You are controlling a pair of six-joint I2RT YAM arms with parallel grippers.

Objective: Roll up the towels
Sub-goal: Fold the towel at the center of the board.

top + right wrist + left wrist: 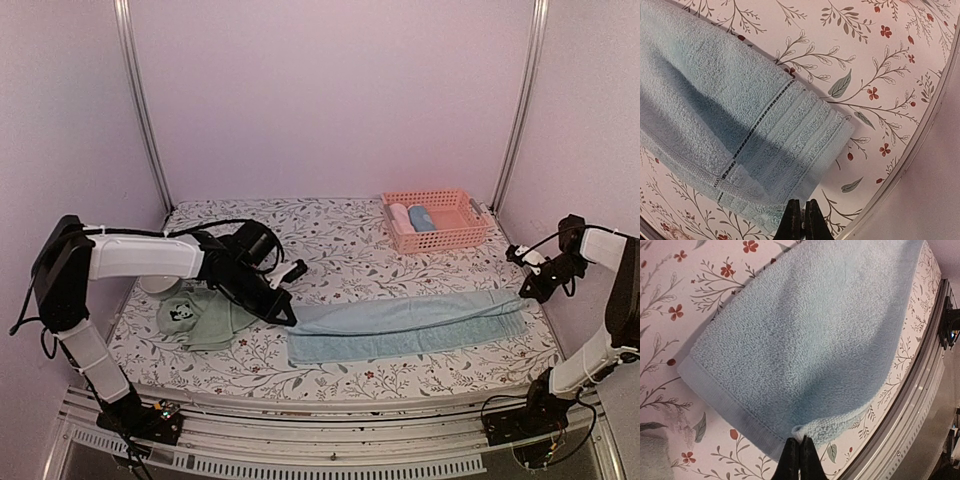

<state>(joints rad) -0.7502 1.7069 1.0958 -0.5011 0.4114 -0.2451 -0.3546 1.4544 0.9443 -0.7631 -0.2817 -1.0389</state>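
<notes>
The light blue towel [410, 325] lies folded into a long strip across the front of the table. My left gripper [287, 318] is at its left end. In the left wrist view this gripper [799, 441] is shut on a pinch of the towel's [805, 340] edge. My right gripper [525, 292] is at the strip's right end. The right wrist view shows it [802, 204] shut on the hemmed edge of the towel [715, 115]. The sage green towel [205, 320] with its panda print lies crumpled at the left, under my left arm.
A pink basket [440, 240] at the back right holds two rolled cloths. A white bowl [158, 285] peeks out behind my left arm. The table's metal front rail [920, 405] runs close to the towel's near edge.
</notes>
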